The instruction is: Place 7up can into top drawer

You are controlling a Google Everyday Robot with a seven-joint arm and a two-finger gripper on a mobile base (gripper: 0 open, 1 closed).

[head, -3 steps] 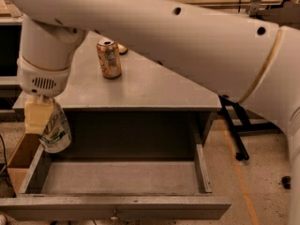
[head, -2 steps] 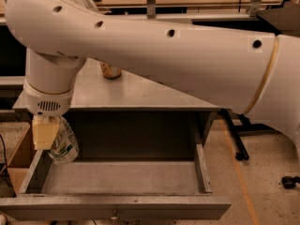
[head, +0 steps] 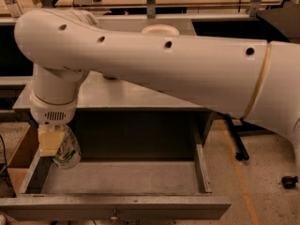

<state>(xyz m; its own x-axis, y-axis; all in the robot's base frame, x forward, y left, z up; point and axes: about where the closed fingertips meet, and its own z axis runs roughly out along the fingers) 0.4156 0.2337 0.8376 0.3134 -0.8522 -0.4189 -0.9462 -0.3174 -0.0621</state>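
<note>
Gripper (head: 55, 149) hangs under the white arm's (head: 154, 62) wrist, closed on the 7up can (head: 68, 150). The can sits tilted, pressed against the gripper's pale finger on the side facing the drawer's middle. The top drawer (head: 117, 207) stands pulled open directly below the gripper. The grey table (head: 122, 96) lies behind and above the gripper. A cardboard box (head: 15, 161) stands just beside it on the speckled floor (head: 262, 172)
</note>
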